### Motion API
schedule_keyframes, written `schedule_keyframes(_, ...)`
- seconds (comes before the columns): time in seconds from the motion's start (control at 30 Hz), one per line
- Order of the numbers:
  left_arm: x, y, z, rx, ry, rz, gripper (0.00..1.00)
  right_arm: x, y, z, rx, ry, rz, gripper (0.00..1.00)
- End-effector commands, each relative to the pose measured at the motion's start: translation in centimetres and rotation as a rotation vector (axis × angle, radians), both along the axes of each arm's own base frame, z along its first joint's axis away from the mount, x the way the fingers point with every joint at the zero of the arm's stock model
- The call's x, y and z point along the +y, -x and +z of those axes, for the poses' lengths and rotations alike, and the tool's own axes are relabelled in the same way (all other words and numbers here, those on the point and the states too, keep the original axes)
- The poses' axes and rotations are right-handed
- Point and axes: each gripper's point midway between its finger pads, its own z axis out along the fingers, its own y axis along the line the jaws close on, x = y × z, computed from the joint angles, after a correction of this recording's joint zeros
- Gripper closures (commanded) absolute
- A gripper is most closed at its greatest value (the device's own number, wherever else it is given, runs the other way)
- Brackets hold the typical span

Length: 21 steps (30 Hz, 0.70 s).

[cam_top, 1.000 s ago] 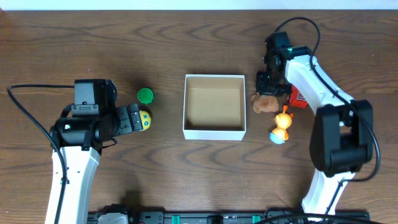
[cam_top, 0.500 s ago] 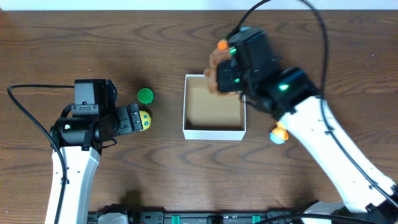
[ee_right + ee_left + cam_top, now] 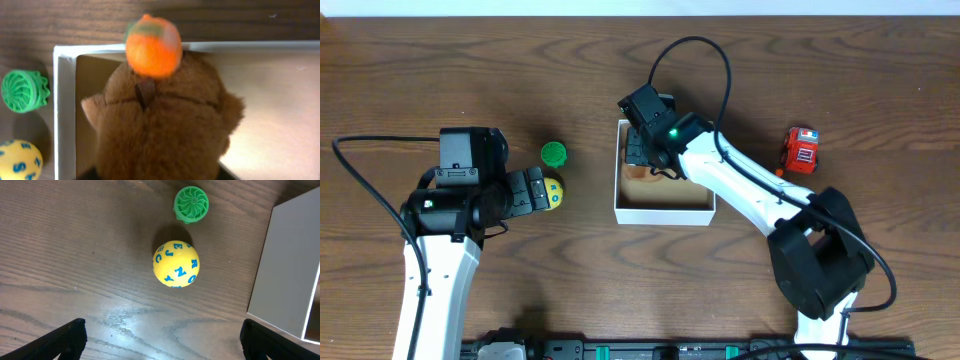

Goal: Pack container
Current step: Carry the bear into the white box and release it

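Note:
The container (image 3: 665, 214) is a square white box with a tan inside, at the table's middle. My right gripper (image 3: 645, 150) is opening on a brown plush toy (image 3: 642, 172) and lets it go in the box's back left corner. In the right wrist view the plush toy (image 3: 160, 135) fills the middle of the frame, with an orange round part (image 3: 152, 46) at its far end, above the box rim (image 3: 64, 110). My left gripper (image 3: 535, 190) is open and empty, just left of a yellow ball with blue letters (image 3: 552, 192). In the left wrist view the ball (image 3: 175, 264) lies ahead of the open fingers (image 3: 162, 342).
A green ribbed toy (image 3: 553, 153) stands behind the ball, left of the box; it also shows in the left wrist view (image 3: 191, 204) and the right wrist view (image 3: 24, 91). A red toy (image 3: 802, 150) lies at the right. The box's white wall (image 3: 290, 265) is to the ball's right.
My right arm has carried the brown plush toy from right of the box, up and across, down to the box's back left corner. The left arm has not moved.

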Motion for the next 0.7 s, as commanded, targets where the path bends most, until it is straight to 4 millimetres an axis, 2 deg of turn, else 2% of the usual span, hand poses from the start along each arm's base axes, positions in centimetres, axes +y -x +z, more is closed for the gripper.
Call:
schedule_keyframes(0.0,0.3,-0.2,0.6,-0.014,-0.015,0.001,0.02,1.2,-0.1,0.8,-0.033,-0.023,0.074,0.41)
schedule_keyframes(0.1,0.3,-0.2,0.6,-0.014,-0.015,0.001,0.02,1.0,-0.6,1.6,-0.061,-0.014,0.103,0.3)
schedule_keyframes(0.23,0.3,-0.2,0.6,-0.014,-0.015,0.001,0.02,0.0,-1.1,3.7,-0.102,-0.015,0.113,0.25)
schedule_keyframes(0.33,0.3,-0.2,0.6,-0.014,-0.015,0.001,0.02,-1.6,-1.3,6.9,-0.145,-0.034,0.093,0.25)
schedule_keyframes(0.43,0.3,-0.2,0.6,-0.014,-0.015,0.001,0.02,-3.9,-1.4,11.3,-0.218,-0.054,0.063,0.23)
schedule_keyframes(0.53,0.3,-0.2,0.6,-0.014,-0.015,0.001,0.02,-8.5,-1.6,15.9,-0.303,-0.03,-0.041,0.17)
schedule_keyframes(0.6,0.3,-0.2,0.6,-0.014,-0.015,0.001,0.02,-12.5,-1.4,17.9,-0.334,0.007,-0.128,0.17)
schedule_keyframes(0.67,0.3,-0.2,0.6,-0.014,-0.015,0.001,0.02,-16.6,-1.1,19.0,-0.336,0.04,-0.216,0.17)
